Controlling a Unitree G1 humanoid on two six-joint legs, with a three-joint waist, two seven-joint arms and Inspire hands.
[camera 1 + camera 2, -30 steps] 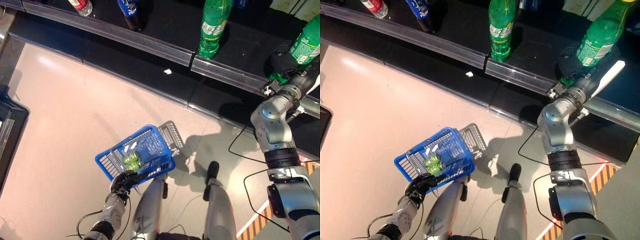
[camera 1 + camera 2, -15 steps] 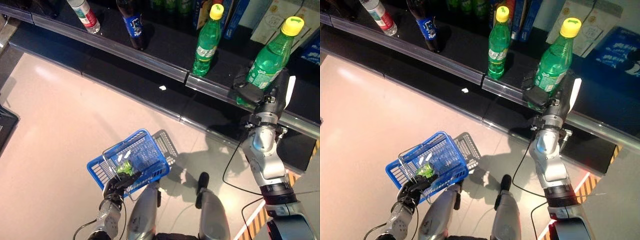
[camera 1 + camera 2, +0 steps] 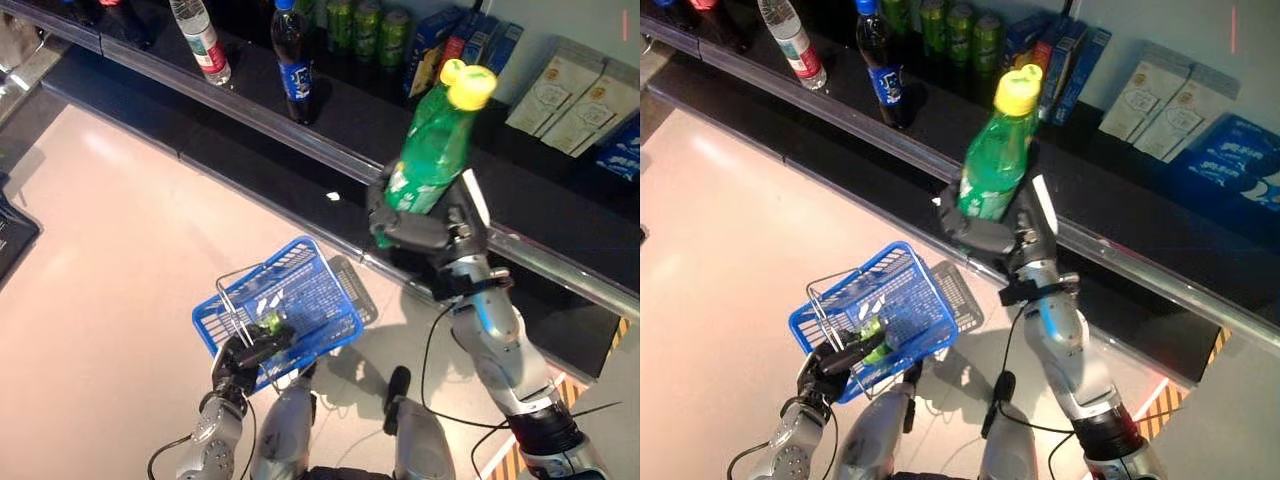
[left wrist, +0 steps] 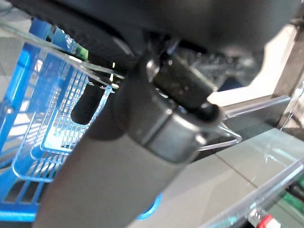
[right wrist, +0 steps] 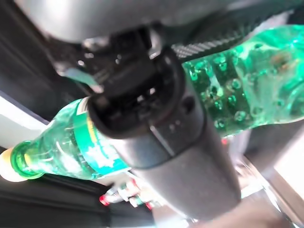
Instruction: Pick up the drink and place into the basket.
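A green drink bottle (image 3: 428, 155) with a yellow cap is in the air in front of the shelf, tilted. My right hand (image 3: 415, 228) is shut round its lower half. The right wrist view shows the bottle's green body (image 5: 247, 90) past the hand. Down to its left hangs a blue plastic basket (image 3: 330, 338) over the floor, its wire handle held in my shut left hand (image 3: 243, 358). Something green (image 3: 268, 322) lies inside the basket. The basket's blue mesh wall (image 4: 28, 118) shows in the left wrist view.
A dark shelf (image 3: 250, 105) runs across the back. It carries a clear water bottle (image 3: 203, 40), a dark bottle with a blue label (image 3: 292, 65), green cans (image 3: 365, 20) and boxes (image 3: 565, 90). A second green bottle (image 5: 57, 149) stands behind the held one.
My right hand has lifted the green bottle off the shelf and carried it left, toward the basket. The left hand still holds the basket. The head camera has tilted up.
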